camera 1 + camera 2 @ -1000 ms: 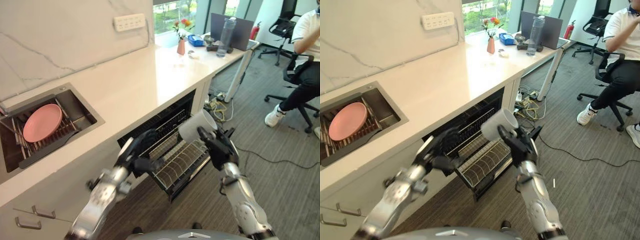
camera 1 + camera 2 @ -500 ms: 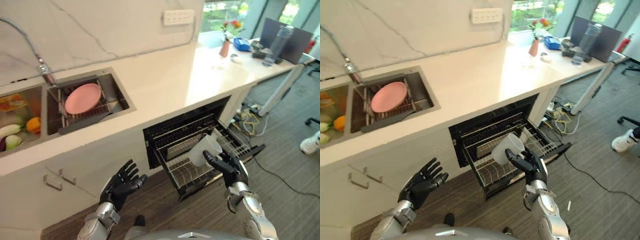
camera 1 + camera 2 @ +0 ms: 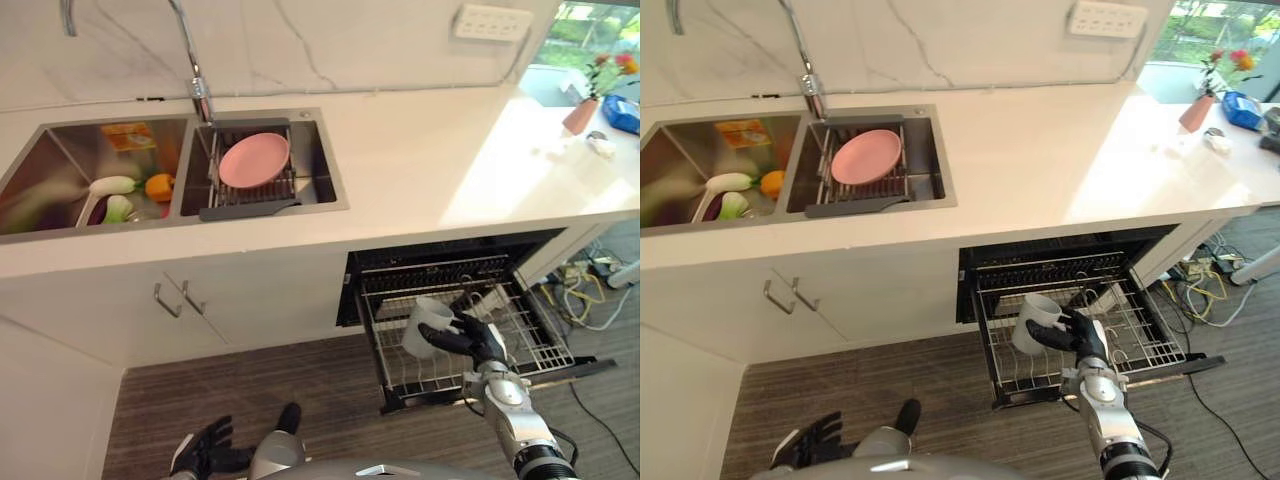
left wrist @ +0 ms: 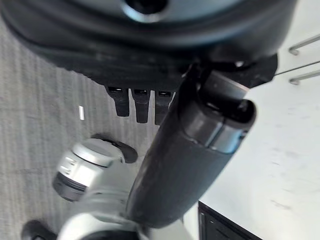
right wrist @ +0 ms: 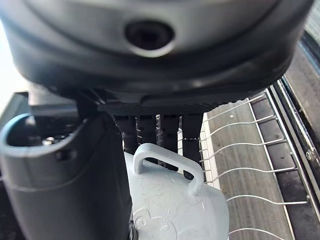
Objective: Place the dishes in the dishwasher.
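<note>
A pale mug [image 3: 424, 326] hangs just above the pulled-out wire rack [image 3: 535, 340] of the open dishwasher [image 3: 440, 262]. My right hand [image 3: 478, 340] is shut on the mug; in the right wrist view its fingers [image 5: 150, 131] curl behind the mug's handle [image 5: 167, 161] and the thumb [image 5: 75, 180] lies against the side. A pink plate [image 3: 254, 160] stands in the drying rack in the right sink basin [image 3: 318, 170]. My left hand [image 3: 203, 455] is open, fingers spread, low near the floor in front of the cabinets.
The left sink basin [image 3: 60, 170] holds vegetables [image 3: 112, 186] and an orange fruit [image 3: 158, 186]. A tap [image 3: 200, 95] rises behind the sink. A vase [image 3: 582, 115] stands on the counter at the right. Cables [image 3: 590, 300] lie on the floor right of the dishwasher.
The camera has swung to take in the whole sink and counter. My right hand has lowered the mug closer to the rack. My left hand has dropped towards the floor.
</note>
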Tool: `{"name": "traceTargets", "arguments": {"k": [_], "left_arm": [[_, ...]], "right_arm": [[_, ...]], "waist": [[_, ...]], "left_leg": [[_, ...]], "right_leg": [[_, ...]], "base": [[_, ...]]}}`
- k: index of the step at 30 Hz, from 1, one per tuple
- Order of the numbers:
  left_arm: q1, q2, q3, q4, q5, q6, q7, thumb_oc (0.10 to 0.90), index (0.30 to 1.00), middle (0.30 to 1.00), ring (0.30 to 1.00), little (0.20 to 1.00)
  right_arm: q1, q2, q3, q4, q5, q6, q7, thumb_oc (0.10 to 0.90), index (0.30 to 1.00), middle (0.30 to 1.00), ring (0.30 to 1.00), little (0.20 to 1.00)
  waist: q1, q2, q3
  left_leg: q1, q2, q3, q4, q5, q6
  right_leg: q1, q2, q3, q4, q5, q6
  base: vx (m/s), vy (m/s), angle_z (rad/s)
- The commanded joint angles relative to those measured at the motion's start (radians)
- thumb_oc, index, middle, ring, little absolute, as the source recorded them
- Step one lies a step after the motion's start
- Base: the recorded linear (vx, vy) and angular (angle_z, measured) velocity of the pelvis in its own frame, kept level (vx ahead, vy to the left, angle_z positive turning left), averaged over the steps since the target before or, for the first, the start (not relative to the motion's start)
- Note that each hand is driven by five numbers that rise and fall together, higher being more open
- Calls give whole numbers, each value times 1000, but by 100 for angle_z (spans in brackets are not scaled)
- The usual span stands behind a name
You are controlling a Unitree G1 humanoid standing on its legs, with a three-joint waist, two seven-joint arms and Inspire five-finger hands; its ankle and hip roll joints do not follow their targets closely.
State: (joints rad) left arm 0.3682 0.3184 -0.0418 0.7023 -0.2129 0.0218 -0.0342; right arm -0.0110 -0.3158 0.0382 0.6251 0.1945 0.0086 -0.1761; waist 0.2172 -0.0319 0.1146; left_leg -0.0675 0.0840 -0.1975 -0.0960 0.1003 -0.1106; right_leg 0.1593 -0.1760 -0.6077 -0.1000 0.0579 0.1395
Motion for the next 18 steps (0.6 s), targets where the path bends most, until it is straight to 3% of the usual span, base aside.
{"name": "traceTargets", "arguments": {"k": [1, 7, 8, 9, 18], "left_arm": [[-79, 43, -17, 2, 111, -68, 37, 800, 900, 900, 900, 900], [-90, 40, -14, 114, 176, -63, 85, 800, 900, 900, 900, 900], [-95, 34, -21, 159, 198, -64, 101, 800, 900, 900, 900, 900], [-96, 33, -21, 160, 199, -65, 101, 800, 900, 900, 900, 900], [-119, -22, -30, 269, 172, -61, 111, 800, 900, 900, 900, 900]], "right_arm": [[-106, -70, -42, -7, -22, -64, -68, 400, 300, 300, 300, 300], [-134, -71, -2, 125, -53, -40, -72, 411, 316, 316, 316, 316], [-144, -70, 12, 153, -77, -34, -82, 642, 662, 662, 662, 662], [-145, -70, 12, 154, -77, -34, -82, 800, 900, 900, 900, 900], [-152, -94, 35, 80, -171, -51, -118, 800, 900, 900, 900, 900]], "waist": [[10, 23, -2], [23, 29, 6], [26, 32, 6], [25, 33, 6], [3, 44, 11]], "left_leg": [[26, 31, 56, 18, -58, -31], [10, 31, 43, 18, -50, -36], [7, 30, 40, 18, -49, -36], [7, 30, 40, 18, -49, -36], [15, 37, 54, 19, -55, -34]], "right_leg": [[37, -51, 17, 19, -82, 44], [34, -51, 2, 21, -87, 41], [35, -50, -3, 20, -88, 41], [35, -50, -3, 20, -88, 41], [28, -50, 13, 22, -93, 37]], "base": [[7, -9, 18], [1, -10, 6], [2, -3, 5], [3, -4, 5], [1, 4, 1]]}}
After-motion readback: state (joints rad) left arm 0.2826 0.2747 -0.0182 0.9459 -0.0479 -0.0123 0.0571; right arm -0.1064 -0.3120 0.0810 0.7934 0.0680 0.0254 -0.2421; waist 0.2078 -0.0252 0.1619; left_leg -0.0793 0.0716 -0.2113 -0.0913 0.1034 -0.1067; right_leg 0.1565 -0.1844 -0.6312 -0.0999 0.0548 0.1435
